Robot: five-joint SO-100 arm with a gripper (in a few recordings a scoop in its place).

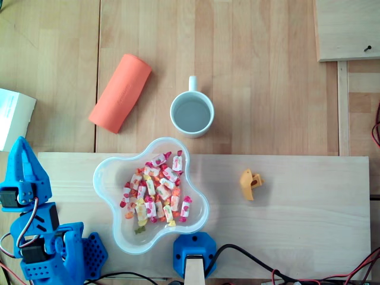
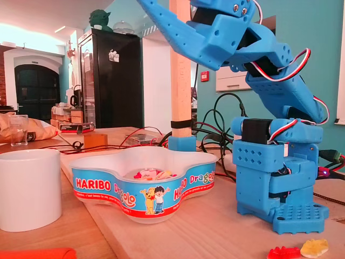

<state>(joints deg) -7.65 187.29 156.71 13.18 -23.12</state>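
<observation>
My blue gripper (image 1: 22,143) is raised at the left edge of the overhead view. Its fingers meet in a single point with nothing between them. In the fixed view the gripper (image 2: 155,9) points up and left, high above the table. Nearest to it is a clear flower-shaped Haribo bowl (image 1: 107,172) holding several wrapped candies (image 1: 154,193); in the fixed view the bowl (image 2: 108,186) stands left of the arm. A white mug (image 1: 192,114) stands just beyond the bowl.
An orange roll (image 1: 120,92) lies at the upper left and a small orange piece (image 1: 250,184) right of the bowl. A wooden post on a blue foot (image 1: 194,255) rises at the board's near edge. A white box (image 1: 13,116) sits far left. Two gummies (image 2: 299,250) lie by the arm's base.
</observation>
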